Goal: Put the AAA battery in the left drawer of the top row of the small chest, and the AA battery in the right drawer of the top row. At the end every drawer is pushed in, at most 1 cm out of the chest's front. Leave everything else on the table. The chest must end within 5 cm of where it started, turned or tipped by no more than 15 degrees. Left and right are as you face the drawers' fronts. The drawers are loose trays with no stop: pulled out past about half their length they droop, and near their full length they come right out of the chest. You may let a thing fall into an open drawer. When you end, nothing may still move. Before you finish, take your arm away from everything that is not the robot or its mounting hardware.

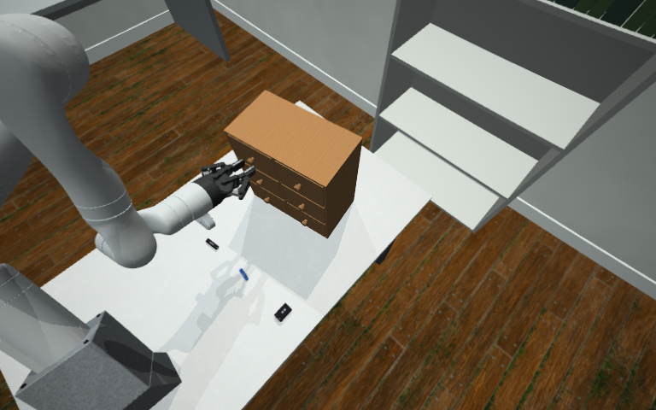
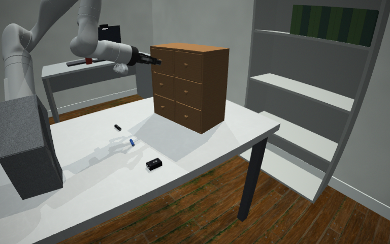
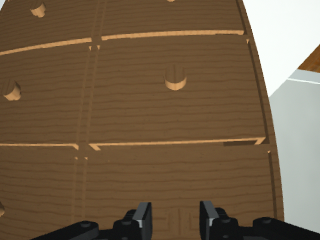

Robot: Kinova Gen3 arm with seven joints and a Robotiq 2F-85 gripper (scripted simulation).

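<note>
The brown chest point(image 1: 293, 137) point(image 2: 214, 89) stands upright at the table's far end, its drawers looking pushed in. My gripper point(image 1: 246, 167) point(image 2: 159, 61) point(image 3: 175, 216) is partly open, level with the top row, with its fingertips close to the knob of the top left drawer point(image 1: 266, 165) point(image 2: 167, 67). Nothing shows held; whether the knob lies between the fingertips is unclear. The top right drawer point(image 1: 310, 191) point(image 2: 189, 71) has its knob free. A black battery point(image 1: 212, 243) point(image 2: 117, 127) and a slightly smaller blue battery point(image 1: 243, 274) point(image 2: 131, 142) lie on the table.
A small black block point(image 1: 283, 312) point(image 2: 154, 163) with light dots lies nearer the table's right edge. The white table point(image 1: 387, 193) point(image 2: 244, 120) ends beside the chest. A shelf unit point(image 1: 483, 72) point(image 2: 304, 89) stands beyond it. The lower drawers' knobs stick out below my gripper.
</note>
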